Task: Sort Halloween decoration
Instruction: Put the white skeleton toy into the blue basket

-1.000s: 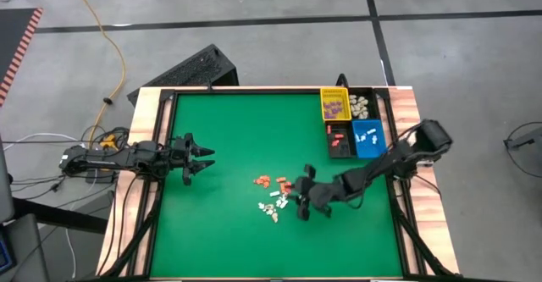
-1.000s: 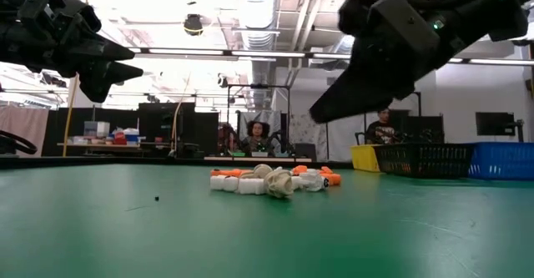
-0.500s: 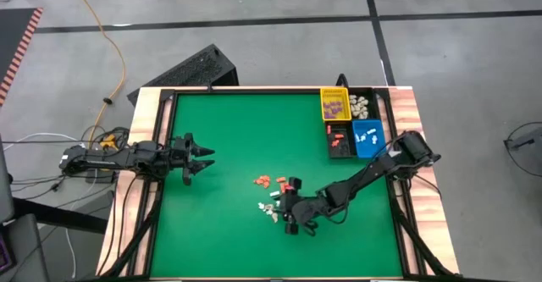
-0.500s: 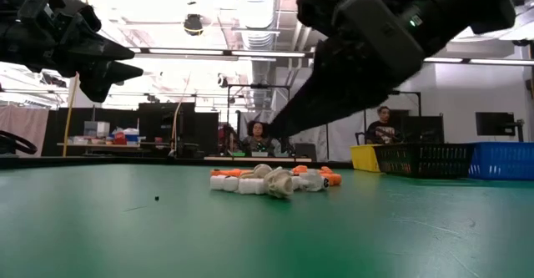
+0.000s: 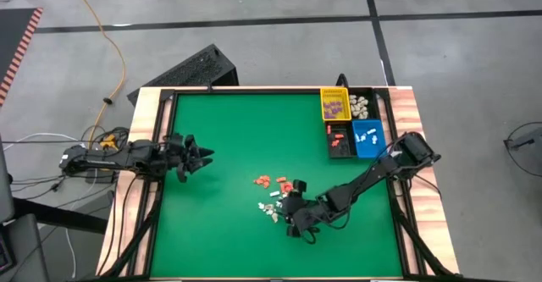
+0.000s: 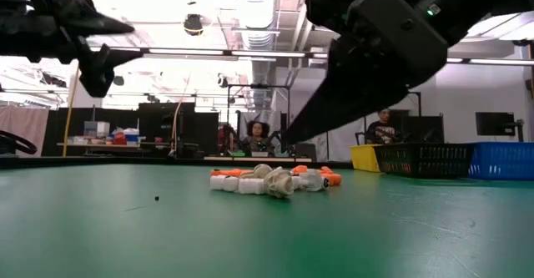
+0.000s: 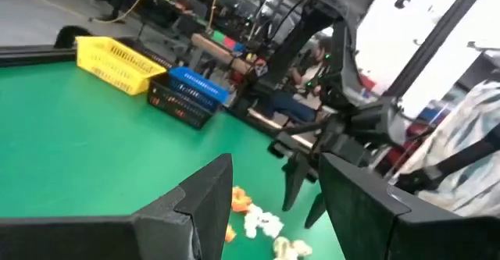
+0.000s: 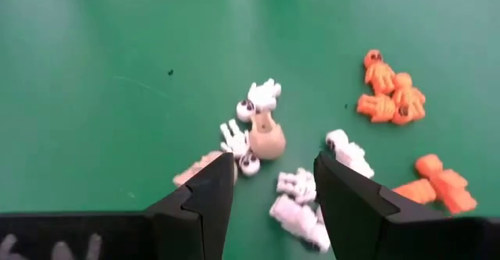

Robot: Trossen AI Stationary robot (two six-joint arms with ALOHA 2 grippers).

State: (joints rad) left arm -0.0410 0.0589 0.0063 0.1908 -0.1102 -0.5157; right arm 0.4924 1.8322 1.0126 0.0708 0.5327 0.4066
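Note:
The Halloween decorations lie loose on the green mat: cream-white trinkets (image 5: 270, 208) and orange-red ones (image 5: 272, 180). In the right wrist view the white pieces (image 8: 262, 96) and a beige one (image 8: 267, 142) lie just ahead of my fingers, with the orange ones (image 8: 391, 96) to one side. My right gripper (image 5: 293, 218) (image 8: 273, 190) hovers open above the near side of the pile (image 6: 271, 180), touching nothing. My left gripper (image 5: 200, 156) (image 7: 273, 205) waits open above the mat's left part.
At the mat's far right corner stand a yellow bin (image 5: 334, 104), a black bin with cream pieces (image 5: 363, 106), a black bin with orange pieces (image 5: 340, 140) and a blue bin (image 5: 367, 136). Bare green mat lies left of and nearer than the pile. People sit beyond the table (image 6: 259, 132).
My right gripper has moved toward the table's near edge and a little left, coming lower over the white trinkets, and has stayed open. My left gripper has rolled about its wrist in place. The trinkets have not moved.

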